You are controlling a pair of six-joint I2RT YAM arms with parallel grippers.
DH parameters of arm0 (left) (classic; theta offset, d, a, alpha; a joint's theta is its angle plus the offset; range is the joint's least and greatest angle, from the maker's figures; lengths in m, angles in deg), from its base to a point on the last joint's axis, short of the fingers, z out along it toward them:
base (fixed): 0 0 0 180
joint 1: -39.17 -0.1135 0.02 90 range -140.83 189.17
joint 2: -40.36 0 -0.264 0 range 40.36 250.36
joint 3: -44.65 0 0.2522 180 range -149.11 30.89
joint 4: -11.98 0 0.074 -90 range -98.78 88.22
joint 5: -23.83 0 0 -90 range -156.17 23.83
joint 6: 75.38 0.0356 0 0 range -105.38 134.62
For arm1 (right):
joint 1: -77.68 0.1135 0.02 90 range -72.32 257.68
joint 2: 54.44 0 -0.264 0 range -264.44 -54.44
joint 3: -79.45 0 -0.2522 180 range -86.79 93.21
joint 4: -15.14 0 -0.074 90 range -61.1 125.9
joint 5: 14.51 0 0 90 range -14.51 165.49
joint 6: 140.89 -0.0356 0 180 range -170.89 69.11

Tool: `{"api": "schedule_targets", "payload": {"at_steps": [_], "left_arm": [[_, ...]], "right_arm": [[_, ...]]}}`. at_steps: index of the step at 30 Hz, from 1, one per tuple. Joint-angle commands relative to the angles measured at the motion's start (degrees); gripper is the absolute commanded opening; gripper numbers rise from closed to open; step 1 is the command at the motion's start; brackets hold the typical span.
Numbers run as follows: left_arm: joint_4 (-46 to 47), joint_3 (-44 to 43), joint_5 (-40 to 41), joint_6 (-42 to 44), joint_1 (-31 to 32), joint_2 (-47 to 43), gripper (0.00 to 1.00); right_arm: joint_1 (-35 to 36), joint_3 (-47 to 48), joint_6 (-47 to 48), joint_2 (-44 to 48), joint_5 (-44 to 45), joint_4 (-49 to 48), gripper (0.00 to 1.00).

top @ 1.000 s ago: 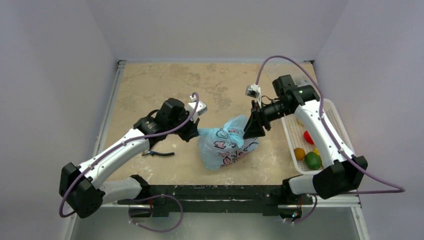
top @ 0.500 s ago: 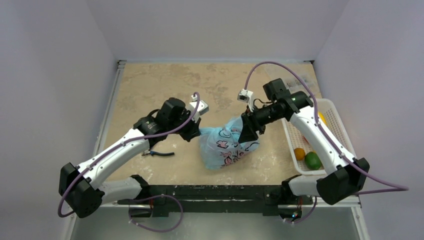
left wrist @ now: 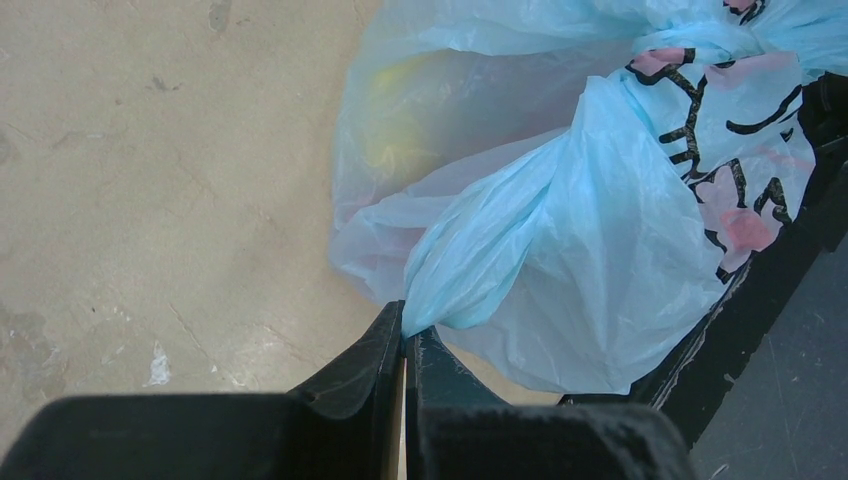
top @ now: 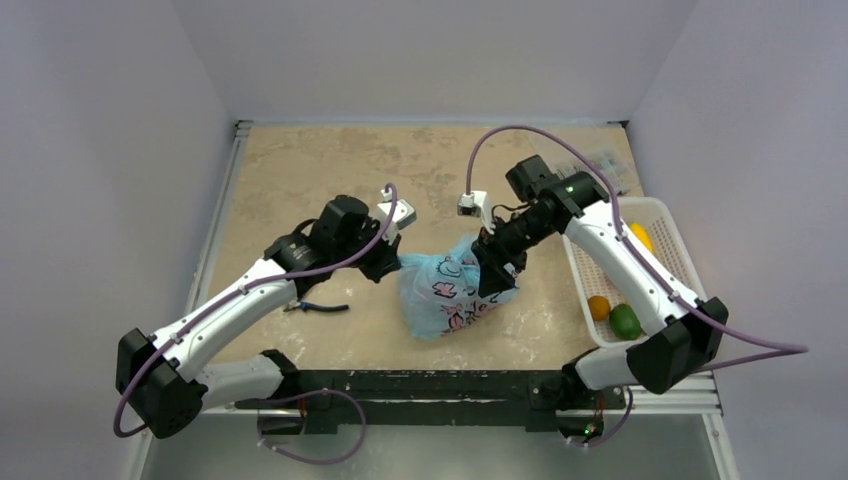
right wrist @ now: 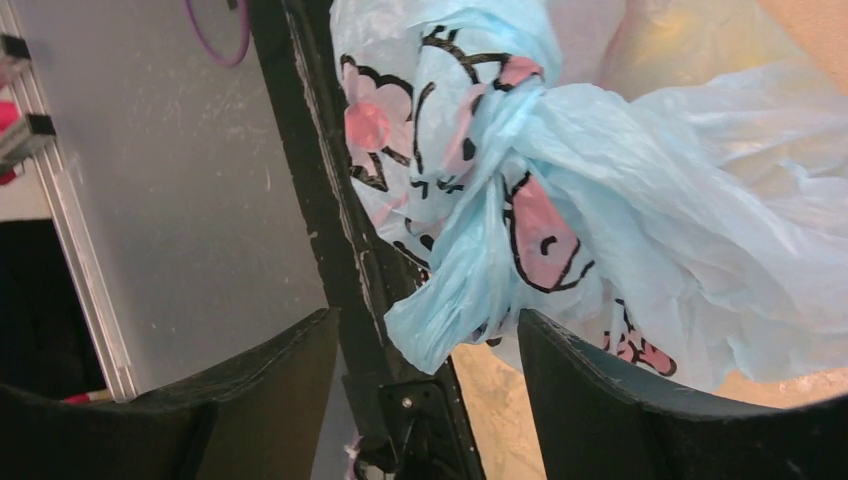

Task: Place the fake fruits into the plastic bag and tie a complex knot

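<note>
So the plastic bag (top: 445,290) is sitting bulging on the counter (top: 300,180), with its pink-and-white cartoon prints facing up. The left gripper (left wrist: 403,338) is at the bag's left side. Its fingers are squeezed together on a twisted strip of the bag's blue film, and the strip runs taut from the bag straight into the tips.

The right gripper (right wrist: 425,335) is at the bag's right side, up near the top, fingers spread wide. A loose blue end from the knot (right wrist: 485,120) dangles in the gap between them, and I can't see it touching either finger. The knot itself is a tight bunch at the top of the bag, with printed film wrapped around it.

In the left wrist view something yellowish shows through the film, inside the bag; can't tell what exactly.

Well off to the right of the bag there's a white slotted basket (top: 680,250) holding an orange fruit (top: 598,307), a green fruit (top: 626,321) touching it, and a yellow fruit (top: 640,237) further back.
</note>
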State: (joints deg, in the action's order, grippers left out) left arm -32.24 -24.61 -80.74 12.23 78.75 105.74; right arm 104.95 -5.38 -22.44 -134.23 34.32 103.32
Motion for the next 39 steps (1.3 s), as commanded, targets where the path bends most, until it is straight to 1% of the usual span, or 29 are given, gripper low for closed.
{"api": "schedule_targets", "payload": {"at_steps": [1, 3, 8, 12, 13, 16, 17, 20, 22, 24, 28, 30, 32, 35, 37, 39], "left_arm": [[2.9, -0.4, 0.2, -0.9, 0.3, -1.3, 0.0], [3.1, -0.2, 0.3, -1.1, 0.3, -1.2, 0.0], [3.3, -0.2, 0.5, -1.2, 0.5, -1.2, 0.0], [3.2, -0.2, 0.6, -1.4, 0.5, -1.3, 0.0], [3.2, -0.1, 0.7, -1.4, 0.4, -1.4, 0.0], [3.1, 0.1, 0.8, -2.4, 0.3, -1.6, 0.0], [3.0, 0.3, 0.4, -3.0, 0.1, -1.9, 0.0], [3.3, 1.4, -1.7, -4.8, -1.6, -3.2, 0.0], [4.0, 2.2, -2.7, -5.3, -2.2, -4.4, 0.0], [4.7, 2.7, -3.5, -5.5, -2.9, -6.0, 0.0], [4.2, 2.4, -3.3, -4.6, -4.0, -9.3, 0.0], [3.0, 2.1, -3.4, -4.2, -5.3, -11.0, 0.0], [1.2, 1.9, -3.5, -3.5, -6.5, -11.7, 0.0], [0.1, 3.0, -2.8, -2.3, -8.2, -12.5, 0.0], [0.3, 3.7, -1.2, -0.8, -8.7, -11.9, 0.0], [0.8, 3.6, -1.8, 0.4, -8.7, -10.6, 0.0]], "right_arm": [[2.2, 1.0, 1.6, 1.0, 2.4, 2.1, 0.69], [3.1, 1.0, 1.4, 1.0, 3.6, 2.1, 0.7], [6.5, -0.5, -1.6, 1.0, 7.7, -0.7, 0.65], [6.8, -1.2, -2.9, 0.3, 10.1, -1.8, 0.6], [6.8, -1.2, -3.3, 0.2, 10.6, -2.3, 0.56], [6.8, -1.8, -4.5, 0.0, 12.9, -4.2, 0.38], [6.8, -2.1, -4.3, -0.2, 13.4, -4.3, 0.3], [6.8, -2.6, -3.2, -0.1, 13.3, -4.7, 0.01], [6.8, -1.8, -0.7, 0.1, 12.3, -5.3, 0.0], [6.8, 0.2, -0.9, 0.1, 10.3, -7.0, 0.0], [6.5, 6.8, -0.6, -0.6, 11.5, -12.8, 0.0], [6.0, 11.6, 0.4, -2.5, 11.1, -12.5, 0.0], [4.8, 14.4, 1.9, -3.5, 10.7, -10.7, 0.0], [1.8, 13.7, 4.2, -3.4, 10.9, -8.7, 0.0], [-0.2, 11.5, 6.1, -3.3, 10.7, -7.9, 0.0], [-0.8, 8.6, 7.9, -3.4, 11.4, -8.1, 0.0]]}}
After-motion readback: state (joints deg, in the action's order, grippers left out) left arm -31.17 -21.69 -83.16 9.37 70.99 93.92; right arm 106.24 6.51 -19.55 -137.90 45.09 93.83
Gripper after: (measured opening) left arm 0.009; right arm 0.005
